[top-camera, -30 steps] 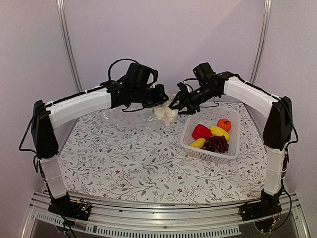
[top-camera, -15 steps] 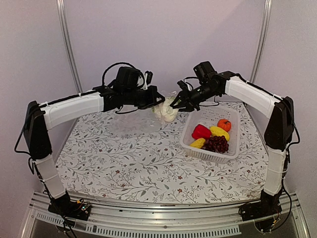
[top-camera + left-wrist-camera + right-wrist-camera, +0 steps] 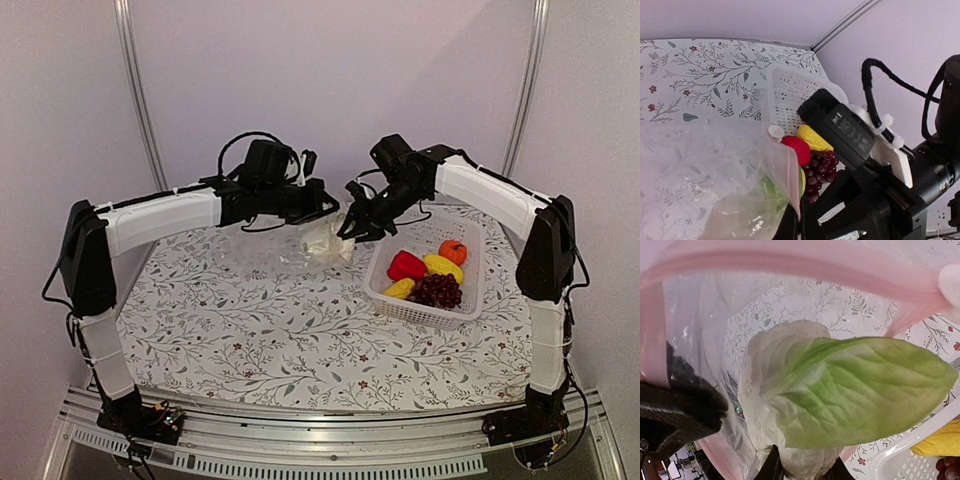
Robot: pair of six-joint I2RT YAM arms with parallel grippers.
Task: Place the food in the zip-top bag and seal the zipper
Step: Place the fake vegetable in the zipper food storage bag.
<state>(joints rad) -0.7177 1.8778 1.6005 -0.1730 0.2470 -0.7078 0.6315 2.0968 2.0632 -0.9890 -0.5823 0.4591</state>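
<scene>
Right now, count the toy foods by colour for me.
Red: 1, pepper
Yellow: 2, far piece, near piece
Orange: 1, fruit
Purple: 1, grapes
White-green: 1, leaf at the bag mouth
Total: 6

- 1 clear plastic bag [image 3: 265, 248]
- 1 white perforated basket [image 3: 422, 311]
- 1 red pepper [image 3: 406, 265]
- 2 yellow pcs [image 3: 443, 264]
- 1 orange round fruit [image 3: 453, 251]
- 1 purple grape bunch [image 3: 435, 290]
- 1 green-white leafy pc [image 3: 855, 390]

Zip-top bag [image 3: 262, 247]: clear crinkly glossy plastic. Basket [image 3: 473, 285]: white perforated plastic. Toy lettuce [image 3: 850, 385]: matt, veined.
</scene>
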